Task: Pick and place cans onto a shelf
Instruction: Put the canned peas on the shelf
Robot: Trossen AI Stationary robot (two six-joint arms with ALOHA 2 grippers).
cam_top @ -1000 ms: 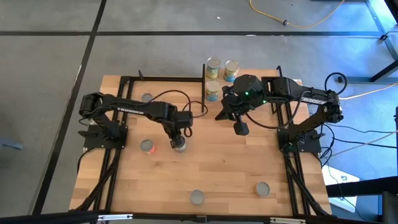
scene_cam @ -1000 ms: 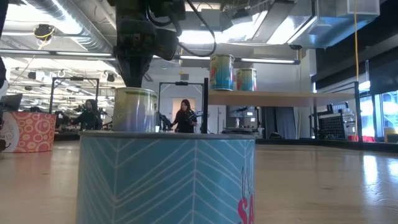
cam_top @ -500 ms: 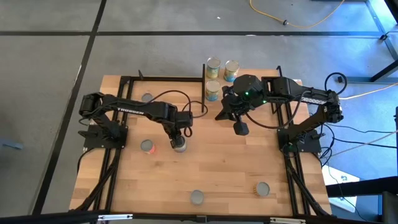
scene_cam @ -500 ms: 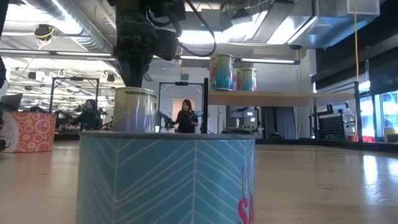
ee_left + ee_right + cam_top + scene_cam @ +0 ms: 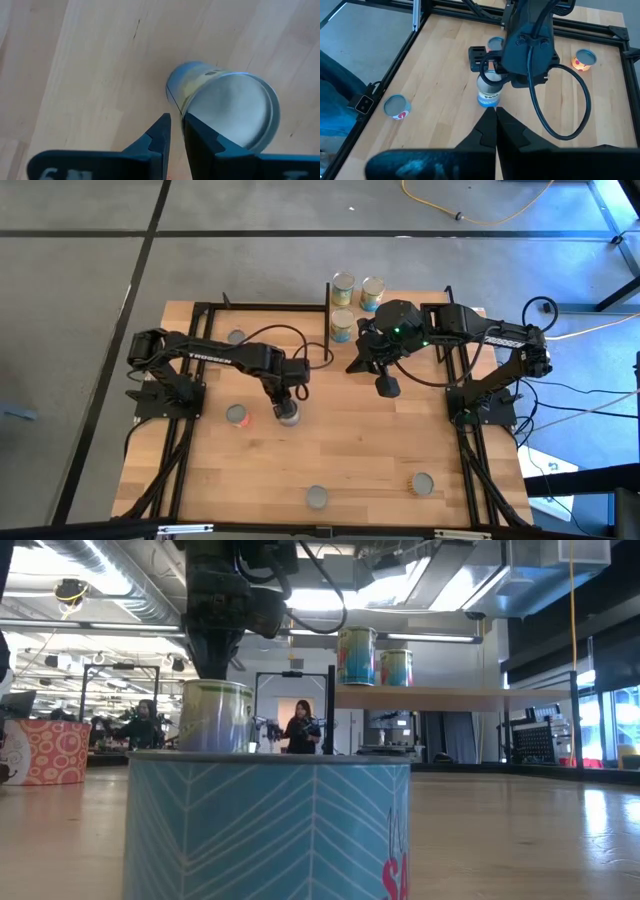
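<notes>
My left pincer [image 5: 287, 404] hangs just left of centre in the high view, directly over the upright can [image 5: 288, 416] I mean to lift. From the left wrist view its fingers [image 5: 159, 136] are pressed nearly together with nothing between them, their tips at the can's near rim and not around its body. I judge that as no grasp yet: the fingers would have to spread and straddle the tin before it can come up. The low view agrees, showing the pincer tapering to a point right above the tin's silvery top at upper left. My right pincer [image 5: 386, 387] waits right of centre, pressed together and empty, near the shelf [image 5: 470, 694]. I think it is parked there so the left arm keeps a free path. The shelf sits at the top middle of the high view, and the low view shows a blue-green can [image 5: 357, 655] and a second can [image 5: 396, 667] already standing side by side on its board. Other tins stand apart on the table [image 5: 350, 440]: an orange-red can [image 5: 237, 415] just left of my target, and a blue chevron can [image 5: 270, 825] filling the low view's foreground.
</notes>
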